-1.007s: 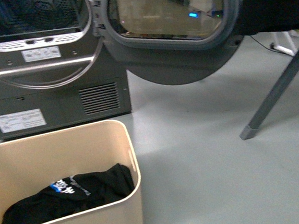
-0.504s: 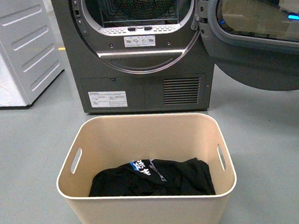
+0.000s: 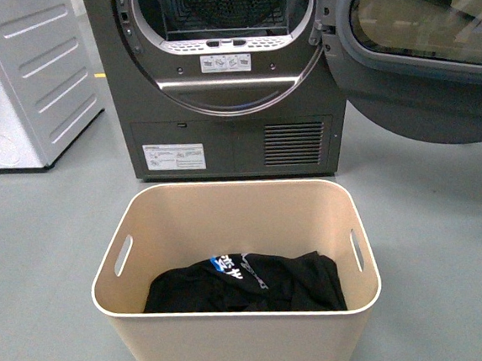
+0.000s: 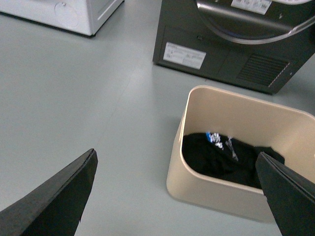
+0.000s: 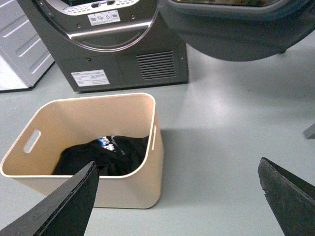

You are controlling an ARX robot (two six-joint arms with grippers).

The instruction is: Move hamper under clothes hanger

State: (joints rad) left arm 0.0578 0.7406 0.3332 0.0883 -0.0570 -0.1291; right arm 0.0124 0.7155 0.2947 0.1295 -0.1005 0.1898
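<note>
Left tool (image 4: 175,156) spread wide, empty, right tool (image 5: 177,164) likewise, hamper (image 3: 235,210) untouched before dryer (image 3: 222,153)

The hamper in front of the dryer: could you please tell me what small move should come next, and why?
Probably lower both hands to the slot handles. The hamper sits on the floor by the dark machine, holding black clothing; the left hand and right hand are open and touch nothing, so it cannot be moved yet.

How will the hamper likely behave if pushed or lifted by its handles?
The hamper looks like rigid plastic, so it probably keeps its shape. With only some black clothing inside, it is likely light. On the smooth floor it should slide rather than tip.
</note>
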